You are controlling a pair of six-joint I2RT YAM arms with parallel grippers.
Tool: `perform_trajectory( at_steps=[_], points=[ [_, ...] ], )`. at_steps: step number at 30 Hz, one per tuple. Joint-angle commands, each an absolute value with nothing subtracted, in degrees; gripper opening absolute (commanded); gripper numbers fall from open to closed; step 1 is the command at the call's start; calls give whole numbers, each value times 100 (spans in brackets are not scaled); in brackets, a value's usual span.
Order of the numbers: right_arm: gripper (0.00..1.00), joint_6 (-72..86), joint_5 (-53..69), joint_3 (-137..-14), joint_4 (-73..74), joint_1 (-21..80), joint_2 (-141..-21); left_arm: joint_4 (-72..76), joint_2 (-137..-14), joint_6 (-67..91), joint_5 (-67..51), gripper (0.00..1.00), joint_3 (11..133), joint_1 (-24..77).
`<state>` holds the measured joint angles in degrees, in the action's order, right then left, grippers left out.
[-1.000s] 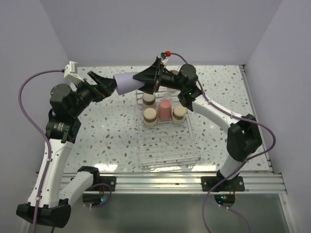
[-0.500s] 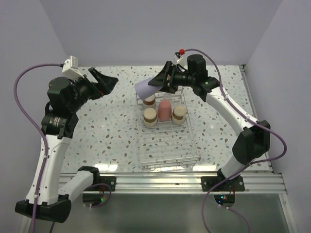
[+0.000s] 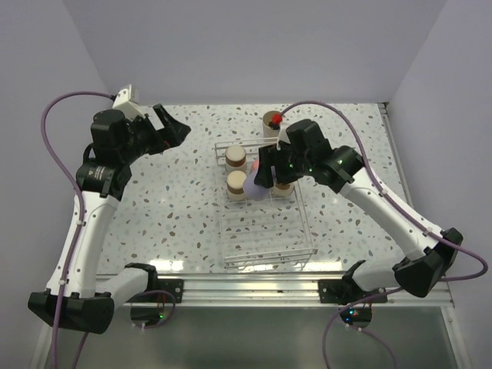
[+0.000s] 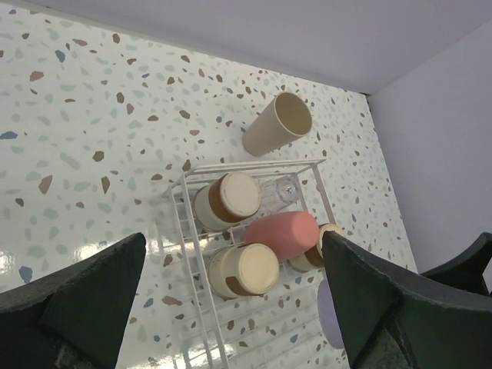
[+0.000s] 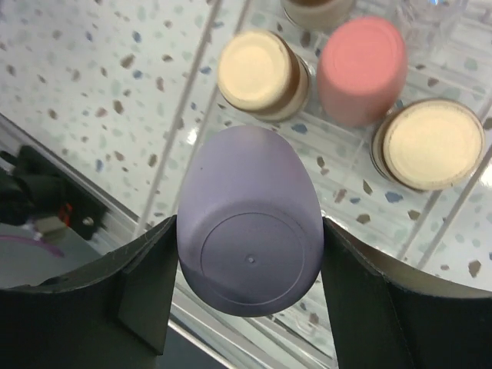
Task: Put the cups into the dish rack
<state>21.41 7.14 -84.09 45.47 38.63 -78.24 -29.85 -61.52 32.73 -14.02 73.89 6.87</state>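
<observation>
My right gripper (image 3: pixel 257 183) is shut on the lavender cup (image 3: pixel 254 184), base up, and holds it over the dish rack (image 3: pixel 265 231) just in front of the cups standing there. In the right wrist view the lavender cup (image 5: pixel 247 231) fills the space between my fingers (image 5: pixel 146 277). In the rack stand three upturned brown-grey cups (image 4: pixel 227 200) (image 4: pixel 242 270) (image 5: pixel 432 144), the coral-red cup (image 4: pixel 283 234) and the tiny clear cup (image 4: pixel 284 188). The beige cup (image 4: pixel 277 123) stands upright on the table behind the rack. My left gripper (image 3: pixel 175 131) is open and empty, high at the left.
The rack's near half (image 3: pixel 265 246) holds no cups. The table's metal front rail (image 3: pixel 254 288) runs along the near edge. Purple cables loop off both arms. Walls close in the table at the back and both sides.
The left gripper stayed open and empty at the left. The right gripper carried the cup down and turned it base-up over the rack.
</observation>
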Motion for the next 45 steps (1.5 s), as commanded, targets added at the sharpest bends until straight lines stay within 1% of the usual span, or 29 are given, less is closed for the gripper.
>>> perform_trajectory(
  at_steps=[1, 8, 21, 45],
  points=[
    [0, 1696, -351, -8095, 4948, 4017, -7831, -3129, -6310, 2857, -1301, 100, 7717, 703],
    [0, 1644, -685, -7884, 4536, 4025, -8103, -3208, -6556, 2698, -1503, 100, 7840, 703],
    [0, 1696, -616, -7436, 4000, 4227, -8464, -3225, -6741, 2611, -1521, 99, 7972, 703],
    [0, 1441, -747, -7409, 3920, 4517, -9009, -3050, -6618, 2751, -1362, 99, 7594, 703]
  ],
)
